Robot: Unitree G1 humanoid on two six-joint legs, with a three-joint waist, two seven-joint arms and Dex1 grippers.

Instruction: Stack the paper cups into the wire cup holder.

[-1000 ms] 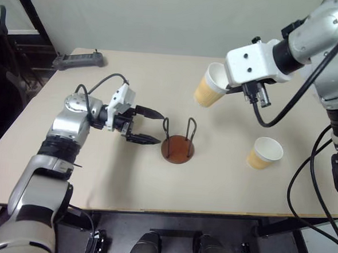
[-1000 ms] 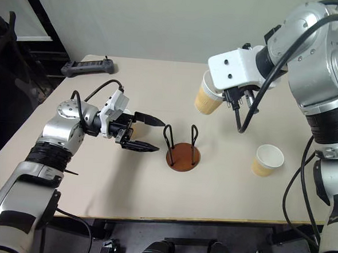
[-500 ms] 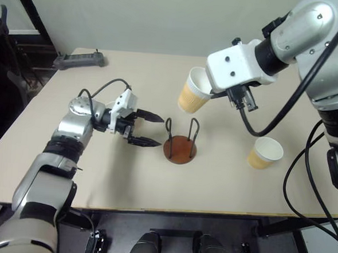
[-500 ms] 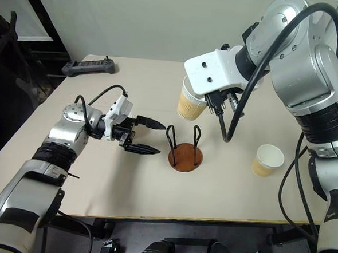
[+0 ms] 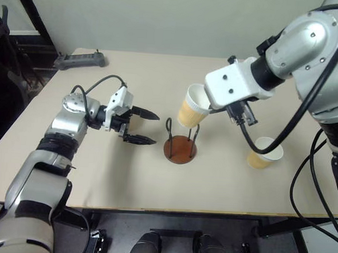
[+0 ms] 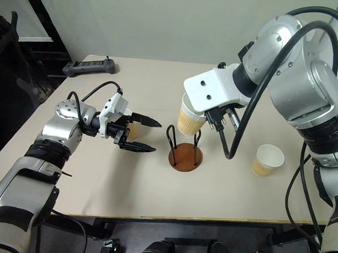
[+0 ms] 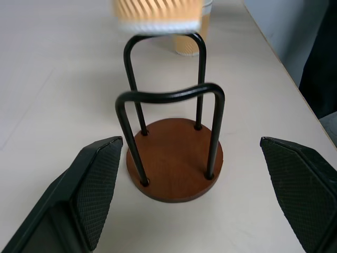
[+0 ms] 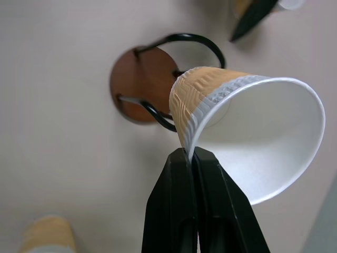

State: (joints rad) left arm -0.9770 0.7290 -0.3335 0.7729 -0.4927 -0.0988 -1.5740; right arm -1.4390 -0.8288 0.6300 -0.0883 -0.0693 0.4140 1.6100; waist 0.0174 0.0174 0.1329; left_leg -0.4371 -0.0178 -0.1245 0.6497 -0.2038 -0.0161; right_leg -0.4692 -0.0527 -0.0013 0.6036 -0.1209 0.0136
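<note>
One paper cup [image 8: 247,142] is pinched by its rim in my right hand [image 8: 196,158], tilted just above the wire cup holder [image 5: 180,145]. My left hand [image 5: 141,126] gapes wide and empty left of it on the bench [image 5: 126,175].

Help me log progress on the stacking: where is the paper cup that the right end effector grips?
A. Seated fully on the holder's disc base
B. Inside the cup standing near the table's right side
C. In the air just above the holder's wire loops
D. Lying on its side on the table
C: the right end effector pinches the paper cup by its rim, with its bottom just above the loops of the wire cup holder, whose disc base is bare.
</note>
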